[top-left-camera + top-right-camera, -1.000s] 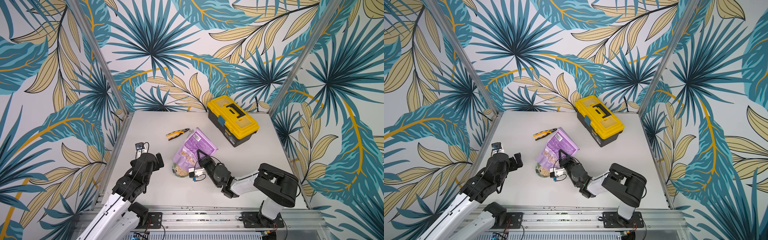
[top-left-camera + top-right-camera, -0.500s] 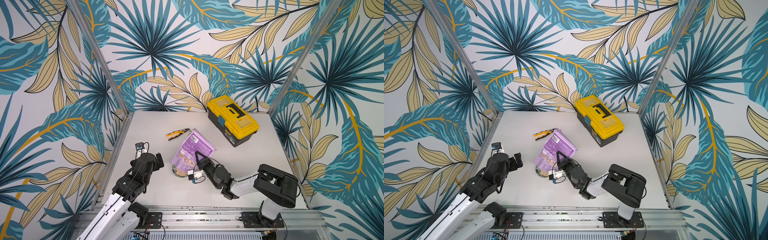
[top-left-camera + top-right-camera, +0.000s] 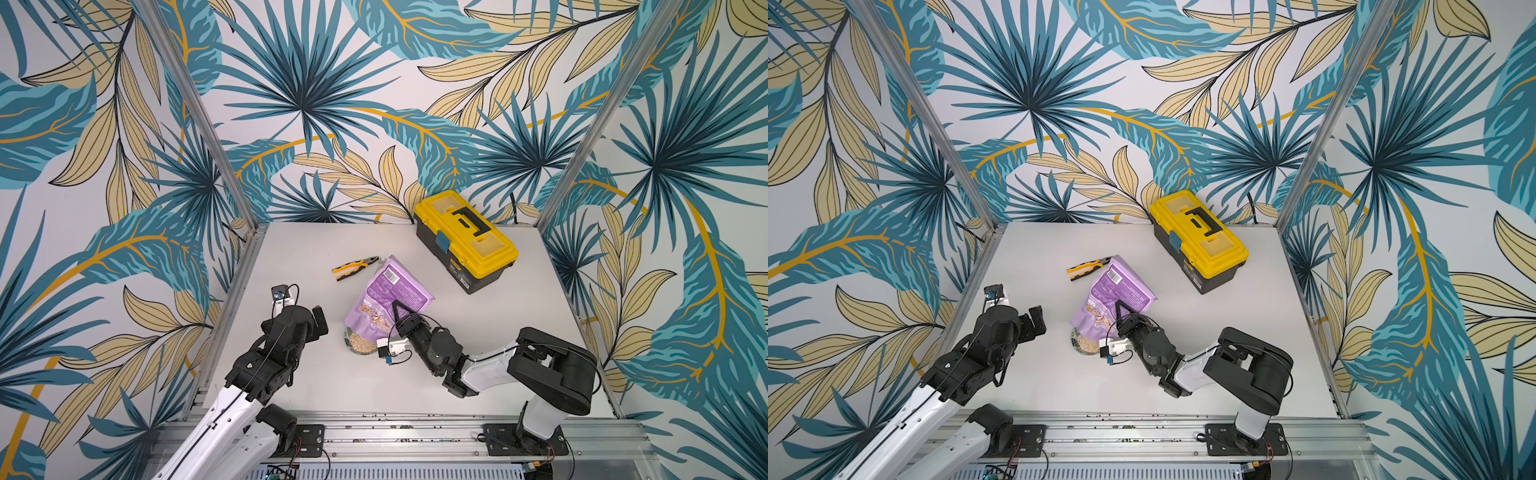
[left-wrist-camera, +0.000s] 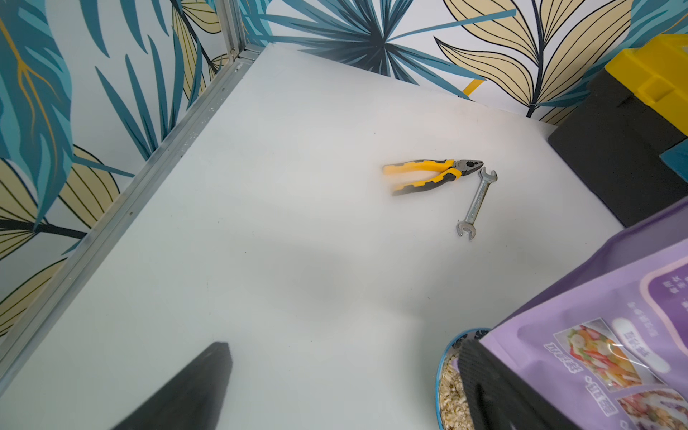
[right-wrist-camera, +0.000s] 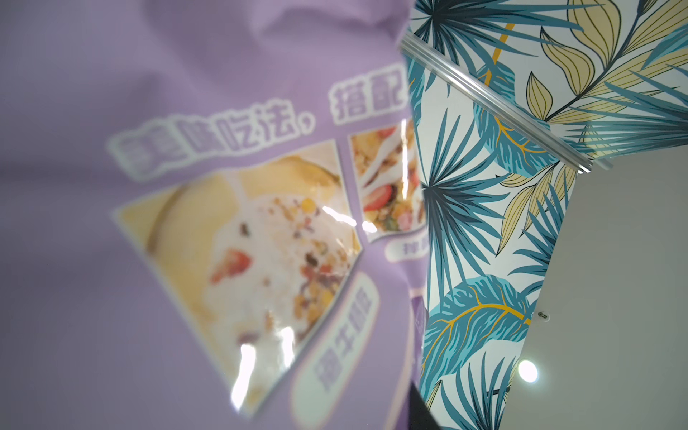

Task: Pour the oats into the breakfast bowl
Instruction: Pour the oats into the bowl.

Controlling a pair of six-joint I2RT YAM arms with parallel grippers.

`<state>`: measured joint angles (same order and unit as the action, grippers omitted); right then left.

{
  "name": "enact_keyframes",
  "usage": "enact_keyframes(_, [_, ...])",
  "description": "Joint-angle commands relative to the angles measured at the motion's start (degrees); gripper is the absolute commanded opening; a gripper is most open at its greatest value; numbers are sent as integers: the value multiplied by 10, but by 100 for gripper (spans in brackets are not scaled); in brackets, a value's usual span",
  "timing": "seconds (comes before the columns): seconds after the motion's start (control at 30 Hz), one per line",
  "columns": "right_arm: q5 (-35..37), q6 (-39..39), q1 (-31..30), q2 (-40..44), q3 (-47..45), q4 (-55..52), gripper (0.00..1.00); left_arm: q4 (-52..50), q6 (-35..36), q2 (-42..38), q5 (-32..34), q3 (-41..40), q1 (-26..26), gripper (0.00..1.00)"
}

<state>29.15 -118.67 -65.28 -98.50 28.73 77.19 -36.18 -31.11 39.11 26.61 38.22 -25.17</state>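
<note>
Right gripper (image 3: 395, 311) pinches the glossy lilac pouch (image 3: 388, 286) tilted over the round bowl (image 4: 446, 348) of flaky tan oats (image 3: 360, 344); left gripper (image 3: 316, 324) gapes empty.

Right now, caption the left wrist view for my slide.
Open left gripper beside the purple pouch tipped over the bowl of oats; pliers and wrench lie beyond.

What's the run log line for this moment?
phase: pour | right fingers: shut on pouch, tilted over bowl | oats: in bowl | left fingers: open, empty

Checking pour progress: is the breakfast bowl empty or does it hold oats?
Holds oats: flakes cover the bowl's floor beneath the tipped pouch; depth unclear.
</note>
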Motion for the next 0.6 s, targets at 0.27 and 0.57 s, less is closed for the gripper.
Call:
enact_keyframes(0.27, [6, -22, 13, 45, 5, 88, 0, 7, 6, 8, 2, 3, 3, 100])
enact_keyframes(0.57, [6, -55, 20, 38, 7, 100, 0, 8, 8, 10, 3, 6, 3, 100])
